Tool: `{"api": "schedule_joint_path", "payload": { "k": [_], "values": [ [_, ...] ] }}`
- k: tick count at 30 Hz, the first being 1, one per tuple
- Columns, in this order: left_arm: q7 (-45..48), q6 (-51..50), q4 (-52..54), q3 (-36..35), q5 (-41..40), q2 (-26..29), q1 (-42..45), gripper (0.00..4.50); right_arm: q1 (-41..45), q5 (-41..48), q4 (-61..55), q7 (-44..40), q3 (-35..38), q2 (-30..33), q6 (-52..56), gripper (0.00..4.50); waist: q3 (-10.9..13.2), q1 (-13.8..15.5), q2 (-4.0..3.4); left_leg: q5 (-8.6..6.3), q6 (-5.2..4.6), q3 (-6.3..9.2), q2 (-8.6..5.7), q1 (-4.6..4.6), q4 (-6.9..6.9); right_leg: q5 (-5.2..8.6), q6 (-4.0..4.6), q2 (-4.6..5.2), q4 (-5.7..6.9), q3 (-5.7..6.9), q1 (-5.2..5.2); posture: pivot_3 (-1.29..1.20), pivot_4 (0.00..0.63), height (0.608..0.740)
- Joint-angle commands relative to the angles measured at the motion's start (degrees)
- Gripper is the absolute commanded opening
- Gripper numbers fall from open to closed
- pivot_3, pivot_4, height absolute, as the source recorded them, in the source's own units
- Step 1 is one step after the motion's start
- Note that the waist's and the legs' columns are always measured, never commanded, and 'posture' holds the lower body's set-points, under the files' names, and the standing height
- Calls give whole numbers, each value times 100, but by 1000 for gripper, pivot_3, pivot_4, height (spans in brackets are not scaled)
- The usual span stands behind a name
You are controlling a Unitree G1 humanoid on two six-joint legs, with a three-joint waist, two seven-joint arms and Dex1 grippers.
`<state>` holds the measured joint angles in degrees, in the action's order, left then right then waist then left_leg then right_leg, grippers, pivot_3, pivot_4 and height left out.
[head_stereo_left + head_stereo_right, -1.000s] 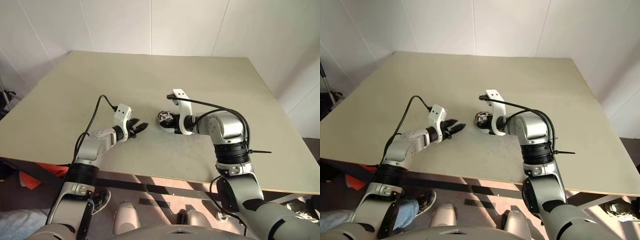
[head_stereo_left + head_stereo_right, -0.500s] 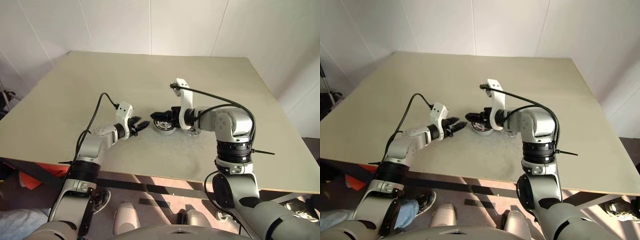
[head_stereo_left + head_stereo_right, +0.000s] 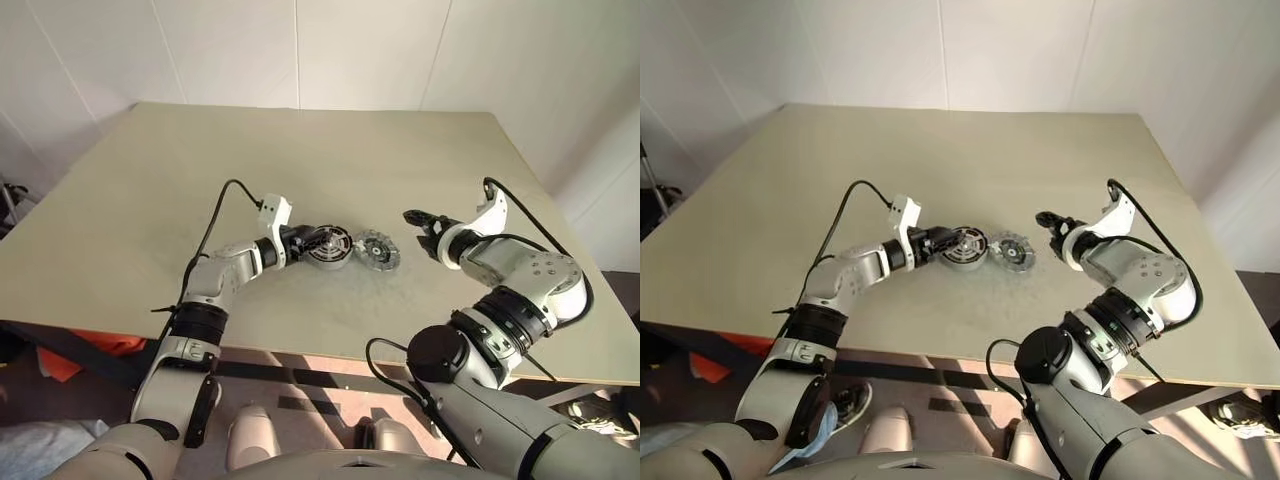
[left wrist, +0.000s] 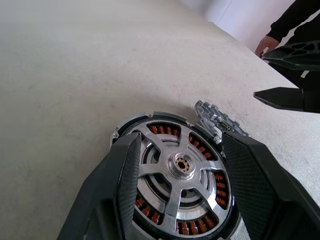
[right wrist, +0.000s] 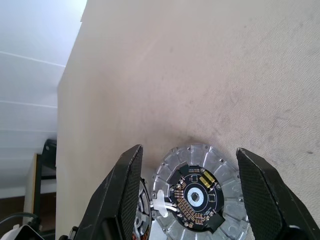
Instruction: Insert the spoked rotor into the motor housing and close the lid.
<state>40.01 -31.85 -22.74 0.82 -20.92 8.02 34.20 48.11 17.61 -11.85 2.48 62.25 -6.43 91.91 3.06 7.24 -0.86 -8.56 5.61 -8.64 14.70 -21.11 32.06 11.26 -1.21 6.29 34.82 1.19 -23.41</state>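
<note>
Left wrist view: the left gripper stands with its two black fingers spread apart, one on each side of the motor housing; whether the pads touch the rim cannot be told. The spoked rotor sits inside the housing, its silver spokes lying over the ring of copper windings. Just beyond the housing's far edge lies the lid, flat on the table, its edge just beside the housing's rim; whether the two touch cannot be told. At the upper corner of this view a person's hand shows past the table's edge.

Right wrist view: the right gripper is open wide and empty, its fingers framing the lid from a distance; the lid's upward face carries a dark circuit board around a centre hole.

Head views: housing and lid lie side by side near the table's middle, well in from every edge. The right gripper hovers apart from the lid, towards the robot's right, with bare table between them. Broad open surface extends beyond both parts to the far edge.
</note>
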Motion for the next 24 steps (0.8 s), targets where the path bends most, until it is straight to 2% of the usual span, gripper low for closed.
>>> {"api": "schedule_joint_path", "payload": {
  "k": [1,6,12,24],
  "values": [
    [132,129,4,-16,-12,35,211,2750,-290,350,-558,180,81,-215,59,3342,0,13,0,0,0,0,-1,1,1,0,0,2,-1,0,4,0,0,740],
    [168,185,-97,30,60,46,270,2750,-909,695,-807,360,-93,-525,59,3342,-2,27,-3,2,4,1,-4,7,3,1,-2,7,0,-1,15,0,0,740],
    [154,176,-65,75,113,52,298,2750,-1159,1015,-781,574,-185,-698,59,3342,-6,9,-13,4,7,1,-5,11,3,1,-4,6,2,-3,13,0,0,740],
    [148,193,-185,84,195,100,408,2750,-1509,2723,-455,1408,-590,-870,59,3342,-7,11,-14,4,7,1,-5,9,1,2,-5,7,0,-2,13,0,0,740]
  ]
}}
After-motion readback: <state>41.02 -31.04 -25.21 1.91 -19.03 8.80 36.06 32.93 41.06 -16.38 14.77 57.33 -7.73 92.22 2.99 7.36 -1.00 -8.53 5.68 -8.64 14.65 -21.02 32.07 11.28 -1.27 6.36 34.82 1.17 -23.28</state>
